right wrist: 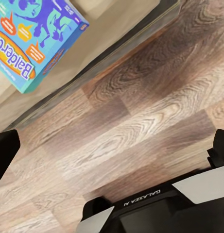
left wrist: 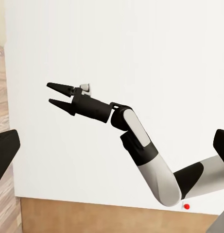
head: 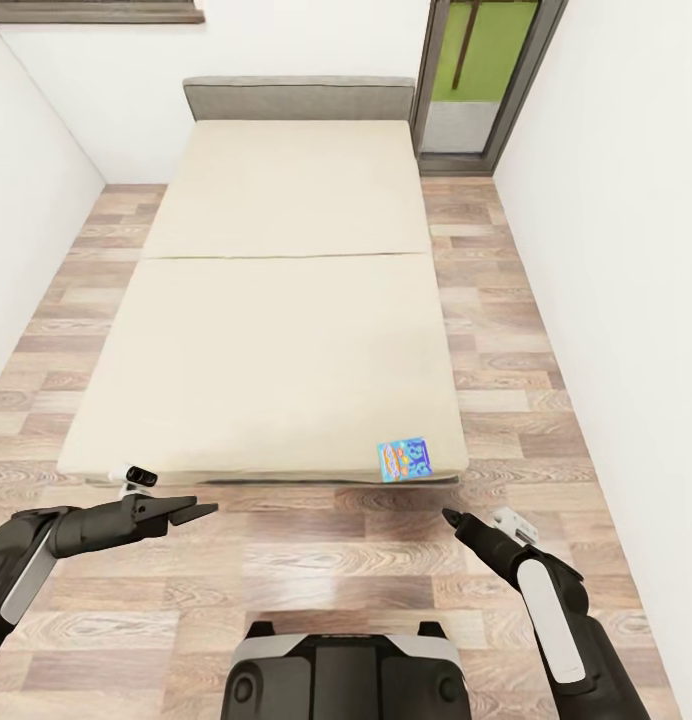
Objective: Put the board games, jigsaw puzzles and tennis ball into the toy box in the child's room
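Directly ahead: the bed runs away from the robot, its beige mattress in two sections with a seam across the middle and a grey headboard against the far wall.
Board game: a blue-and-orange box lies flat on the mattress at the bed's near right corner, just inside the near edge; in the right wrist view its lid reads "Balder…" in part, close to the mattress edge.
Room on the left: a narrow strip of wood-plank floor lies between the bed and the white left wall, tapering toward the far end.
Room on the right: a wider strip of floor lies between the bed and the right wall, leading to a tall dark-framed window at the far right corner.
Near floor: open planks lie between the bed's near edge and the robot's base.
Left hand: the left hand hovers over the floor just short of the bed's near left corner, fingers set a little apart, holding nothing and touching nothing.
Right hand: the right hand hangs over the floor just near of the game box, apart from it; in the left wrist view the right hand is seen from the side against the white wall, its two fingers parted with a clear gap and nothing between them.
Right wrist view: the dark fingers stand at either edge above bare planks.
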You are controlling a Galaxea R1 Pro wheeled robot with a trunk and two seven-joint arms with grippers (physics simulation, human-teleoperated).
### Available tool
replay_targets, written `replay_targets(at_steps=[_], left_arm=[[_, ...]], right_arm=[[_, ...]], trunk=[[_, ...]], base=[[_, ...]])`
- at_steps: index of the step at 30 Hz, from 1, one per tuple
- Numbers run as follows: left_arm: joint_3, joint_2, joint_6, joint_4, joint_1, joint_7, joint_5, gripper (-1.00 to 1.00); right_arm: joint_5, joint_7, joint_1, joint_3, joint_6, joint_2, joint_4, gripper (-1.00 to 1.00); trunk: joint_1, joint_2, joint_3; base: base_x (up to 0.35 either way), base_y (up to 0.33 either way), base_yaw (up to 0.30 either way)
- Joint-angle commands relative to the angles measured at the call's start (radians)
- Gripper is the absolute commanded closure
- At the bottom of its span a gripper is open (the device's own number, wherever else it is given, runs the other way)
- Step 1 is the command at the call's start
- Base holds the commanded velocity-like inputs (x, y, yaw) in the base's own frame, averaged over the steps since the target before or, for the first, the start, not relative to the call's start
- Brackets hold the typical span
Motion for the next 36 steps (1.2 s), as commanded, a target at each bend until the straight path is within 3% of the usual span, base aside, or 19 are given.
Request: replay_targets(at_steps=[1, 36], left_arm=[[-0.001, 0.001, 0.011, 0.0, 0.0, -0.003, 0.0, -1.0], [-0.004, 0.0, 0.011, 0.0, 0.0, -0.001, 0.0, -1.0]], right_arm=[[-0.011, -0.008, 0.0, -0.002, 0.004, 0.001, -0.002, -1.0], [-0.011, -0.008, 0.0, -0.002, 0.004, 0.0, -0.001, -1.0]], trunk=[[0.001, -0.002, 0.001], [0.001, -0.002, 0.058]], base=[[0.0, 0.0, 0.0], [0.0, 0.0, 0.0]])
